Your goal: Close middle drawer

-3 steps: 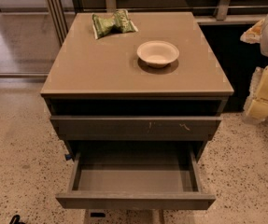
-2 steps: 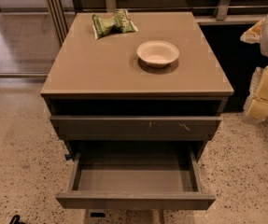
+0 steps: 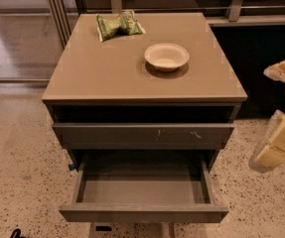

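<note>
The middle drawer (image 3: pixel 143 213) is pulled far out at the front of the grey-brown cabinet (image 3: pixel 142 78). Its plain flat front faces me and its bare grey inside (image 3: pixel 142 188) is empty. Above it is a like drawer front with small white scratches (image 3: pixel 143 135), nearly pushed in. My gripper (image 3: pixel 276 150) is a cream and white shape at the right edge of the view. It hangs in the air to the right of the cabinet above drawer height, apart from the drawer and touching nothing.
A white bowl (image 3: pixel 166 56) and a green snack bag (image 3: pixel 119 24) lie on the cabinet top. Speckled floor (image 3: pixel 18 172) surrounds the cabinet. A dark counter base (image 3: pixel 261 58) stands at the right rear, glass panels (image 3: pixel 18 33) at the left rear.
</note>
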Tool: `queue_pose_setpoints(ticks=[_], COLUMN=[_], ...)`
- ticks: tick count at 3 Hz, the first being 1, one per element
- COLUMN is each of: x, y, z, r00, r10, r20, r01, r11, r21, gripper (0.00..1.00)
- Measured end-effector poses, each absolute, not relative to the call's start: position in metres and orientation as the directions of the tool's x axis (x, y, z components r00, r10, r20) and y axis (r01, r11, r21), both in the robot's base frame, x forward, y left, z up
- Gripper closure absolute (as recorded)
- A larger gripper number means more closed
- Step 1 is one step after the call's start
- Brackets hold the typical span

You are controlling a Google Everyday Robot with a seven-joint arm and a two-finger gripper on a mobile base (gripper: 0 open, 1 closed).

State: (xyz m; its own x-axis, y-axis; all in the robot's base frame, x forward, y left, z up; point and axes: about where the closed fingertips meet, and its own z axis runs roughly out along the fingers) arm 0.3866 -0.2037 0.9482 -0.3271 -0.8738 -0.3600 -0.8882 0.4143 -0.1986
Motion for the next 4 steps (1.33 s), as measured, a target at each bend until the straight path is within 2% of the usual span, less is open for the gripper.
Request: queue_pose_setpoints(ticks=[2,3,4], x=[0.349,0.348,0.348], y=[-0.205,-0.201,-0.201], z=[0.898,0.896,0.896], r00=[-0.406,-0.408,-0.408], r10=[-0.735,-0.725,-0.725], r20=[-0.543,-0.555,-0.555], r01=[-0.826,-0.826,-0.826], r11=[0.55,0.552,0.552], r21=[-0.125,-0.114,-0.114], gripper=[0.0,0.19,0.42])
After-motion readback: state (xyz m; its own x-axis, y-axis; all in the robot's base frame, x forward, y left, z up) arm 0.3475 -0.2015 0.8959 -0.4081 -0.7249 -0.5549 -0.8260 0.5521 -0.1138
